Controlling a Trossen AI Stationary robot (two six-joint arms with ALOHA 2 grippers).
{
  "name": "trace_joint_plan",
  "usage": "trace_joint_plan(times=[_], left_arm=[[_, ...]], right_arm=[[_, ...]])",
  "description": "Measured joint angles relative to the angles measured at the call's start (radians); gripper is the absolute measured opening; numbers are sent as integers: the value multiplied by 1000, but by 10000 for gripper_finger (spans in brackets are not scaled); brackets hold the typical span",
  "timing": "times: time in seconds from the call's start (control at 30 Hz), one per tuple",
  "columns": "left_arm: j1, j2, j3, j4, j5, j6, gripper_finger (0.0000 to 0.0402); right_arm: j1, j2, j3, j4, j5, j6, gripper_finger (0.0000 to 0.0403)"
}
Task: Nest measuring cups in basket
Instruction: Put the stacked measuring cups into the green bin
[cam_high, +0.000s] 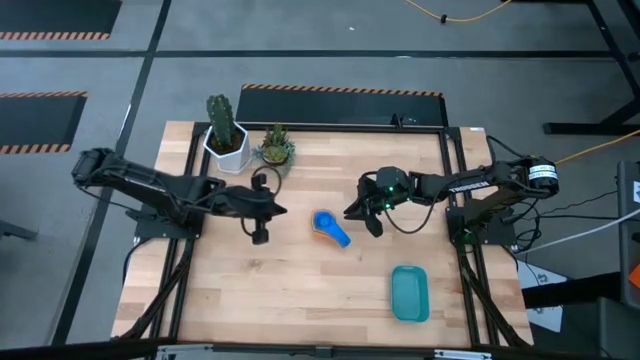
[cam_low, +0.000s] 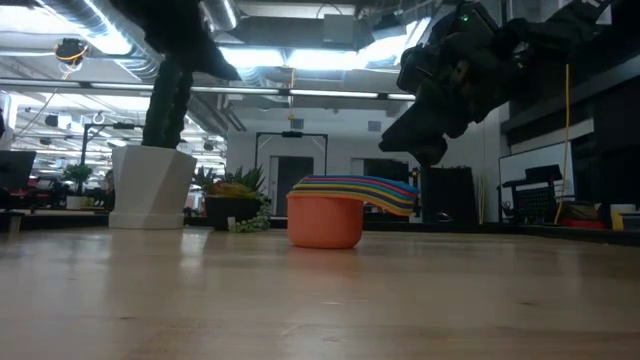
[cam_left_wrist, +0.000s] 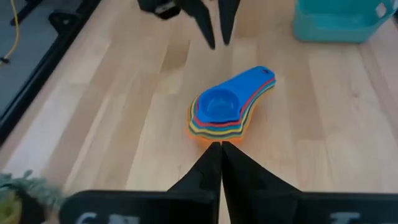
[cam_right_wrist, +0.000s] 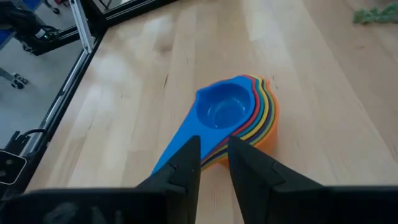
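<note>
Both dark arms reach in from the two sides toward the middle, and their wrists are bent so that the grippers face each other. The left gripper (cam_high: 260, 236) hangs at the end of a long, almost straight forearm, and its two fingers (cam_left_wrist: 211, 163) are pressed together into one thin point with nothing between them. The right gripper (cam_high: 374, 226) hangs from a more folded arm with a green light on the wrist. Its fingers (cam_right_wrist: 186, 163) stand slightly apart, with a narrow gap, and they hold nothing.
</note>
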Motion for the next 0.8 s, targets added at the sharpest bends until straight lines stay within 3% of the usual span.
trace_joint_plan(times=[0.2,0.8], left_arm=[[0,-44,-90,59,-7,-26,6],[0,-40,-98,57,-10,-44,20]], right_arm=[[0,0,0,18,0,0,86],[0,0,0,28,0,0,86]])
